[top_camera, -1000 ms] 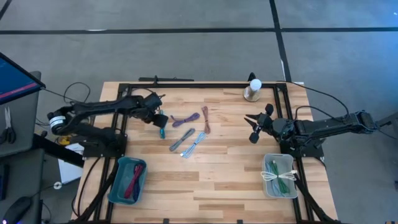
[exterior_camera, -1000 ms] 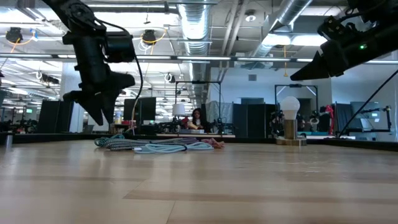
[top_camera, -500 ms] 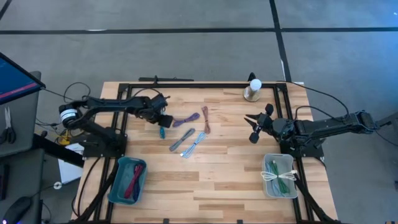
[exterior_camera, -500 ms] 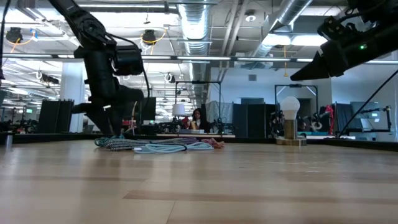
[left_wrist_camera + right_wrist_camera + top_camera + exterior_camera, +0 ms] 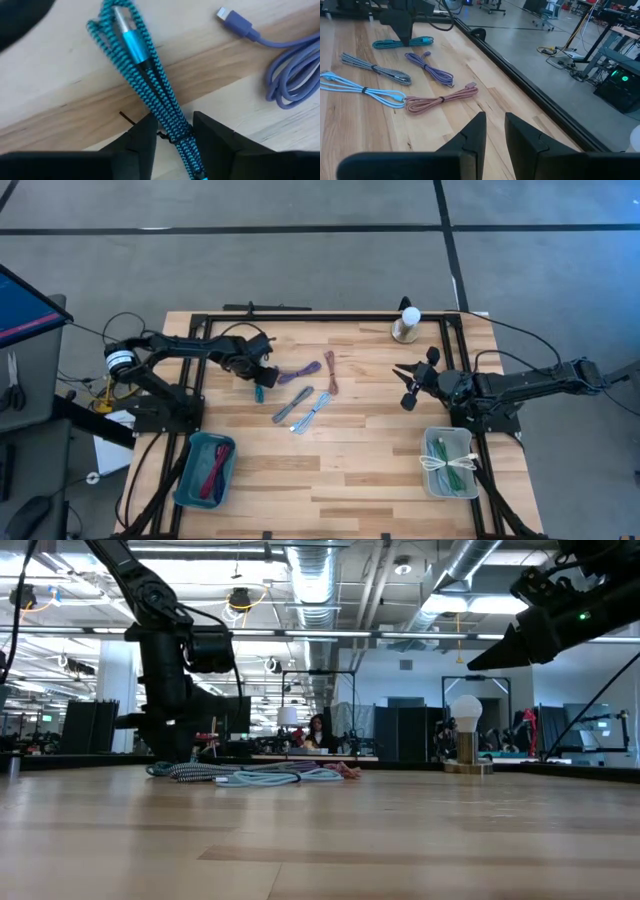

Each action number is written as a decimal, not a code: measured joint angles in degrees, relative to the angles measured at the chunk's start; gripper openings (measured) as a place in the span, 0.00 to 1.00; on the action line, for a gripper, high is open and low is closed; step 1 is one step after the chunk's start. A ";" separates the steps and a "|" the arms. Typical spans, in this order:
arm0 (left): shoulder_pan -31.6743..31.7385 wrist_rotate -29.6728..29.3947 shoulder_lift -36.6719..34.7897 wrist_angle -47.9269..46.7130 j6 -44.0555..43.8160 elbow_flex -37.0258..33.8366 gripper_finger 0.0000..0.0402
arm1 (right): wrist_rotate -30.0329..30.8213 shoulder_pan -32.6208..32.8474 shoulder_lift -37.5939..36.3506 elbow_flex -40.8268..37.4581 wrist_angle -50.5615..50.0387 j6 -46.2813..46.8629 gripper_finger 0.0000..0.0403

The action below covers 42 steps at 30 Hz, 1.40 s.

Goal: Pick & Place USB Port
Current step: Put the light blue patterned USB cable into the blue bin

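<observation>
Several coiled USB cables lie on the wooden table: teal (image 5: 260, 391), purple (image 5: 298, 372), pink (image 5: 331, 372), grey braided (image 5: 285, 406) and light blue (image 5: 313, 412). My left gripper (image 5: 258, 378) points steeply down over the teal cable (image 5: 135, 45). It is low at the table, and its open fingers (image 5: 175, 125) stand on either side of the bundle. My right gripper (image 5: 405, 385) hovers at the table's right, clear of the table. Its fingers (image 5: 495, 125) are a little apart with nothing between them. My left gripper comes from above with one finger (image 5: 145, 132) on each side of the teal cable's bundled strands (image 5: 172, 131), next to the small tie around them. The fingers lie across the cable, which rests flat on the table. I cannot tell whether they touch it.
A blue bin (image 5: 190, 480) with red and dark blue cables stands at the near left. A clear bin (image 5: 432, 442) with white and green cables stands at the near right. A white-topped stand (image 5: 407, 323) is at the far edge. Bare wood lies in the middle and near side.
My left gripper has sunk from above the table down to the teal cable and reached a little toward the table's right. The cables lie as they did.
</observation>
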 joint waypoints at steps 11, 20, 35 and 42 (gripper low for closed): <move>-0.02 0.55 -2.83 0.98 5.24 -0.28 0.06 | 0.00 0.02 -0.01 0.00 0.00 -0.02 0.16; -0.02 1.11 -12.88 1.63 5.62 -0.28 0.07 | 0.02 0.02 -0.01 0.00 0.00 -0.02 0.16; -3.16 5.51 -37.75 -8.65 -6.99 -0.26 0.06 | 0.02 0.02 -0.01 0.00 0.00 -0.02 0.16; -12.11 10.08 -39.40 -12.24 -16.15 -0.09 0.06 | 0.02 0.02 -0.01 0.00 0.00 0.44 0.16</move>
